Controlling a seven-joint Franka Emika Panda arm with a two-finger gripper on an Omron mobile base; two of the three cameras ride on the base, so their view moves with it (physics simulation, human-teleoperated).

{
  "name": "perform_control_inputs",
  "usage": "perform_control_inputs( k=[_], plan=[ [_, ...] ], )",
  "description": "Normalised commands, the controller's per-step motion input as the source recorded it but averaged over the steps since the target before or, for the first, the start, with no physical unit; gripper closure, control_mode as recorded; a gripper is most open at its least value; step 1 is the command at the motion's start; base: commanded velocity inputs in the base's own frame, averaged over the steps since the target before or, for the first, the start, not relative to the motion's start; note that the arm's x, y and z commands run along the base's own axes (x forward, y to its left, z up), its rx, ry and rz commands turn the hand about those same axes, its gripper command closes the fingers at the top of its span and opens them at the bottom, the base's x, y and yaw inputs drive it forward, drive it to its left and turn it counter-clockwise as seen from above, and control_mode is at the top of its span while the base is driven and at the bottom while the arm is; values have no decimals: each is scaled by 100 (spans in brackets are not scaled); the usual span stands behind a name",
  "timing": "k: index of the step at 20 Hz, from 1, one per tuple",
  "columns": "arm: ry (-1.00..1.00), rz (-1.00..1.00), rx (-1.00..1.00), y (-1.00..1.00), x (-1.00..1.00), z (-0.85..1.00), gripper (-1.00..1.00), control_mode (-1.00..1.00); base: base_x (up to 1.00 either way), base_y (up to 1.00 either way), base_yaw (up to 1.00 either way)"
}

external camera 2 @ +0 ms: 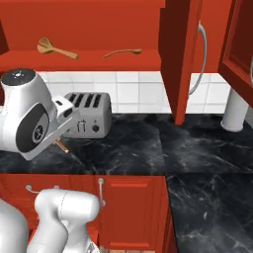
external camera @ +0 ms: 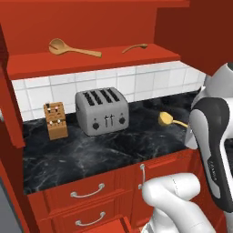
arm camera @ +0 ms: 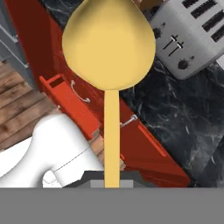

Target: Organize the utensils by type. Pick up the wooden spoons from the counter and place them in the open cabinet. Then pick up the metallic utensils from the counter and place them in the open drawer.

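The gripper (arm camera: 112, 181) is clamped on the handle of a gold-tinted spoon (arm camera: 109, 43), carried above the counter (external camera: 91, 154) right of the toaster (external camera: 101, 110). Two wooden spoons (external camera: 73, 48) lie on the cabinet (external camera: 91, 61) shelf.

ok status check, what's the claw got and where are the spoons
Claw shut on gold-tinted metal spoon, held above black marble counter. Two tan wooden spoons already on red cabinet shelf. Silver toaster nearby.

A kitchen: toaster (external camera: 102, 110), knife block (external camera: 55, 120) (marble counter (external camera: 91, 154)).
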Motion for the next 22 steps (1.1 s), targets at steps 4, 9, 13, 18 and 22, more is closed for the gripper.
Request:
perform_control_inputs(
  k=[4,9,13,18,22],
  plan=[
    [0,0,0,0,0,0,100,100,-91,11,0],
    [0,0,0,0,0,0,100,100,-47,66,0],
    [0,0,0,0,0,0,100,100,-27,80,2],
    [0,0,0,0,0,0,100,100,-1,71,36],
    [0,0,0,0,0,0,100,100,-5,79,58]
  ],
)
